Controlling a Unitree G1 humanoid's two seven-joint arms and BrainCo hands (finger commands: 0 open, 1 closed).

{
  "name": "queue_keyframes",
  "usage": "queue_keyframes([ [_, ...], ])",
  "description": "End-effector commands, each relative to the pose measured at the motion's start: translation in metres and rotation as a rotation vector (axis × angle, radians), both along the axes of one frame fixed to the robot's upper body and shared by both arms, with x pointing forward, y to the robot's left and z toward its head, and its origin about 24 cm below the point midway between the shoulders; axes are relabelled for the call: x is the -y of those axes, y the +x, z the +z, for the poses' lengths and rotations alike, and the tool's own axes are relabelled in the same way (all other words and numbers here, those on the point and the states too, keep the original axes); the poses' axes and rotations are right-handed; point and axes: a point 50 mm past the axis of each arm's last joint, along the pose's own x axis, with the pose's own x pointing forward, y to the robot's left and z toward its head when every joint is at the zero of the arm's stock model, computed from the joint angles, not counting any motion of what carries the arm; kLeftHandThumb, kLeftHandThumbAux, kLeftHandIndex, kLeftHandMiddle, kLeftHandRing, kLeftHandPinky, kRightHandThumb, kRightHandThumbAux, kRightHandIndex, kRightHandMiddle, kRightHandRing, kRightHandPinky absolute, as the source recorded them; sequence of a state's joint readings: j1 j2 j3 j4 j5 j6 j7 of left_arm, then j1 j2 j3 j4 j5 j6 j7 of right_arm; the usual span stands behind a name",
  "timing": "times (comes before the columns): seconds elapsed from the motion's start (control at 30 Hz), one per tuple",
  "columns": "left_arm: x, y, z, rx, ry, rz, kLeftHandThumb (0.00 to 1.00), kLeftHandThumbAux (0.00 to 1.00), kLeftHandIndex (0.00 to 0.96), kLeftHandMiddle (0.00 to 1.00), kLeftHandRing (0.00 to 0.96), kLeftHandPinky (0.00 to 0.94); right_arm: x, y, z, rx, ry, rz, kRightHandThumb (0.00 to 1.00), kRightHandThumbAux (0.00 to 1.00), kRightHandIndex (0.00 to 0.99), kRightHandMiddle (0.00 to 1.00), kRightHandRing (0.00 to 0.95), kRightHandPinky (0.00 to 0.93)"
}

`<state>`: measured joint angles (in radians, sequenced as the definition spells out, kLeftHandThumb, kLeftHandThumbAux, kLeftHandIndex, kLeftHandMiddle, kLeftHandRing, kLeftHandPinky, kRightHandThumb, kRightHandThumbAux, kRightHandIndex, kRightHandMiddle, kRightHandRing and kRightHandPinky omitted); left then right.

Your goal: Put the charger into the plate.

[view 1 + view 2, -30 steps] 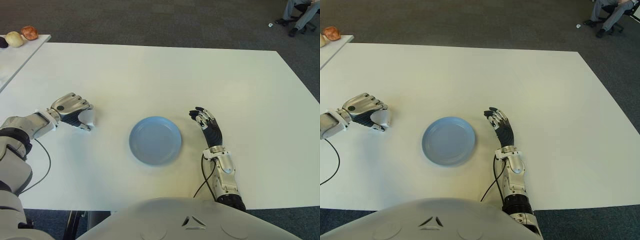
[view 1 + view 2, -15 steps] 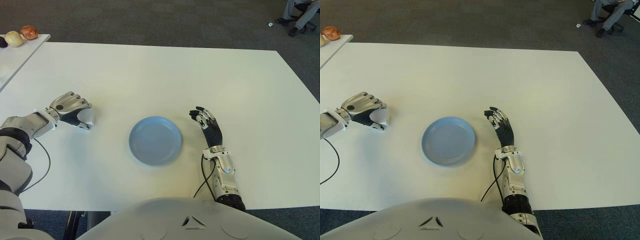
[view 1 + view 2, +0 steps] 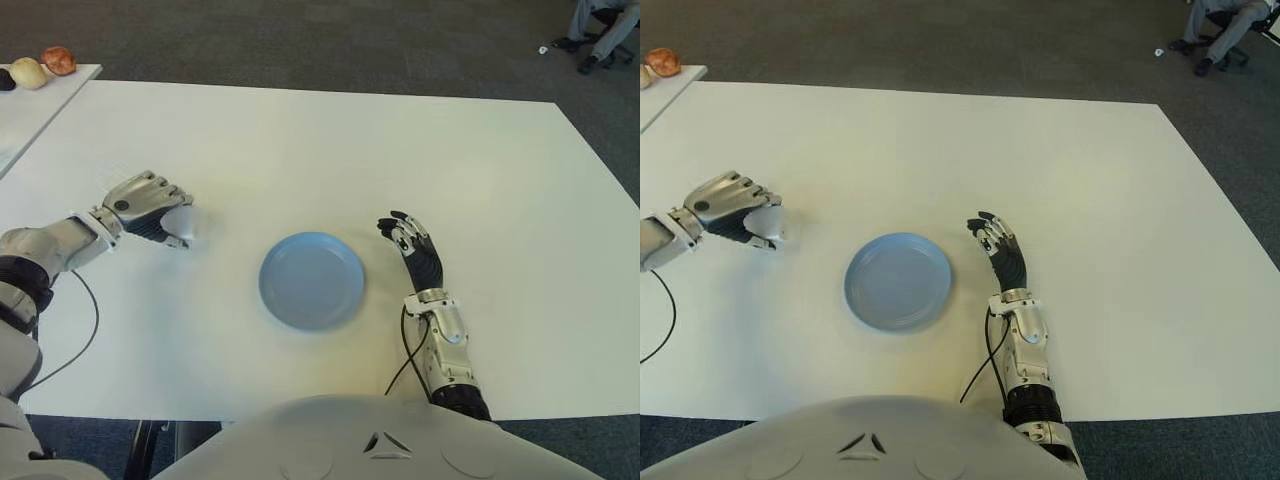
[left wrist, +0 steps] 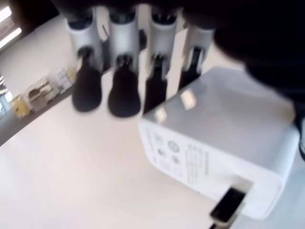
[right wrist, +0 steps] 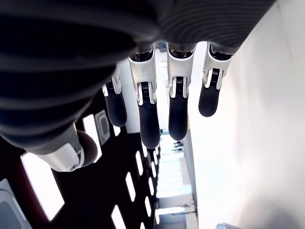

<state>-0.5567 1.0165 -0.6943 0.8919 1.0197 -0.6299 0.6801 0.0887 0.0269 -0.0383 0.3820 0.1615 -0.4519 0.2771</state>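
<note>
charger half hidden in left hand, left of plate.

Your left hand is curled closed toward the table's left edge; your right hand lies with fingers extended.

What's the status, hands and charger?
Left hand shut on charger, left of plate. Right hand open, right of plate. Plate empty, path clear.

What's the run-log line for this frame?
left hand: shut on white block charger | round blue plate: empty | right hand: open beside plate
</note>
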Motion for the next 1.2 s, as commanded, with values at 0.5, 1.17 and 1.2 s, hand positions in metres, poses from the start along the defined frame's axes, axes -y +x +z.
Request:
queue_keyframes([
  [0.5, 0.064, -0.003, 0.091, 0.163, -0.258, -0.208, 0.749, 0.697, 0.443, 0.861, 0.858, 0.808, -0.005, -0.006, -0.031, -0.157, 0.036, 0.013, 0.000, 0.549, 0.218, 0.344, 0.281, 0.221],
  [1.17, 0.105, -0.010, 0.100, 0.123, -0.391, -0.223, 0.753, 0.696, 0.443, 0.875, 0.868, 0.827, -0.009, -0.004, -0.031, -0.160, 0.037, 0.009, 0.000, 0.543, 0.203, 0.332, 0.270, 0.209],
  [1.2, 0.107, -0.009, 0.099, 0.119, -0.402, -0.226, 0.753, 0.696, 0.443, 0.876, 0.868, 0.827, -0.009, -0.004, -0.031, -0.161, 0.037, 0.010, 0.000, 0.543, 0.202, 0.331, 0.269, 0.207],
])
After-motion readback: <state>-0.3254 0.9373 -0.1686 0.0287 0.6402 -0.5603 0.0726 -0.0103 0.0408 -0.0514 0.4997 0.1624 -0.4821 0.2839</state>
